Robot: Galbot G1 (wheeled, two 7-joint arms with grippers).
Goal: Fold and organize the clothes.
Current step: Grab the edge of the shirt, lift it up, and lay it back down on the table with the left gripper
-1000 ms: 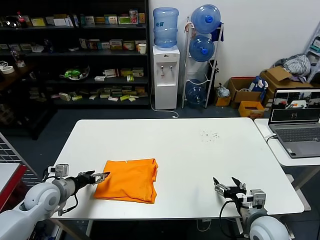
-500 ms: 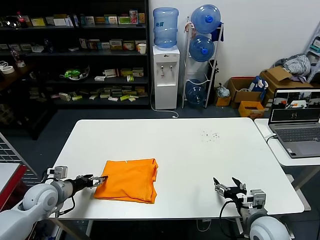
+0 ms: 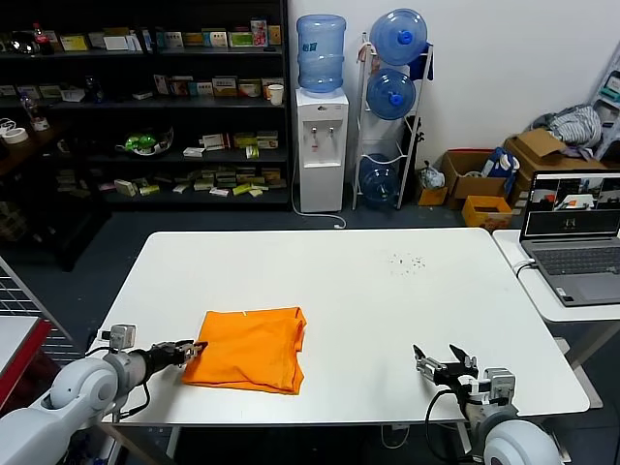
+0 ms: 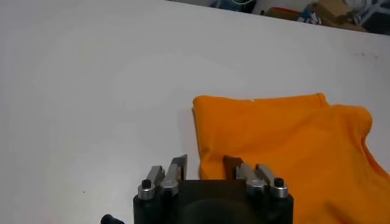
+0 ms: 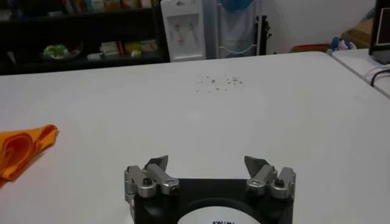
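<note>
The orange T-shirt (image 3: 250, 349) lies folded into a rough rectangle on the white table (image 3: 368, 291), left of the middle near the front edge. My left gripper (image 3: 193, 349) is low over the table at the shirt's left edge. In the left wrist view the gripper (image 4: 205, 165) is partly open, and the middle of the shirt's (image 4: 286, 146) left edge lies between and under its fingers, which are not closed on it. My right gripper (image 3: 438, 363) is open and empty, parked near the front right of the table, far from the shirt. The right wrist view shows the gripper (image 5: 207, 161) and an edge of the shirt (image 5: 21, 149).
A laptop (image 3: 572, 232) stands on a side table at the right. Small dark crumbs (image 3: 407, 261) lie on the table's far right part. Shelves (image 3: 145, 107), a water dispenser (image 3: 320, 145) and cardboard boxes (image 3: 484, 184) stand beyond the table.
My left arm has sunk and drawn back a little toward the table's front, its gripper staying at the shirt's left edge. The shirt and the right arm have not moved.
</note>
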